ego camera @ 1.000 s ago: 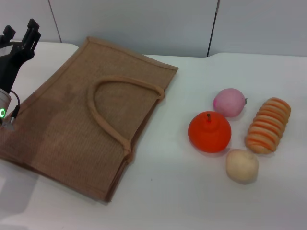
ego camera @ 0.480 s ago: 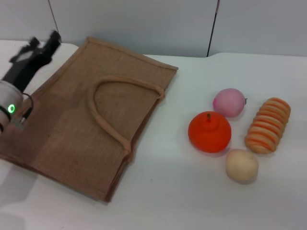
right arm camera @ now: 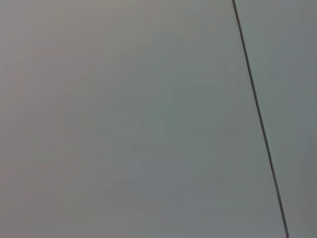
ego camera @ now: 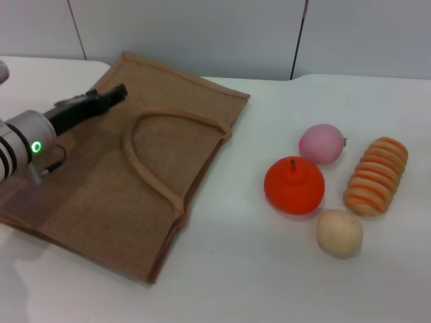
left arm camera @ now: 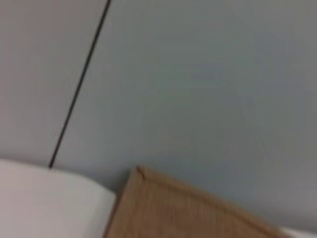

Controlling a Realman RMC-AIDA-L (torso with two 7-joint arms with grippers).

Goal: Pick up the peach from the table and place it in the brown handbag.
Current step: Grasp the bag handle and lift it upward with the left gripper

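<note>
The brown handbag (ego camera: 135, 161) lies flat on the white table at the left, its looped handle pointing left. A corner of it shows in the left wrist view (left arm camera: 188, 208). The pale-pink peach (ego camera: 322, 143) sits at the right, just behind the orange-red fruit (ego camera: 293, 186). My left gripper (ego camera: 111, 94) hovers over the bag's far left part, pointing right, well away from the peach. The right gripper is out of view; its wrist view shows only a grey wall.
A beige potato-like ball (ego camera: 340, 233) lies in front of the orange-red fruit. A striped orange bread roll (ego camera: 377, 175) lies right of the peach. The grey wall panels stand behind the table (ego camera: 269, 282).
My left arm has swung down and to the right, from the table's far left edge to over the handbag. The fruits and bag have not moved.
</note>
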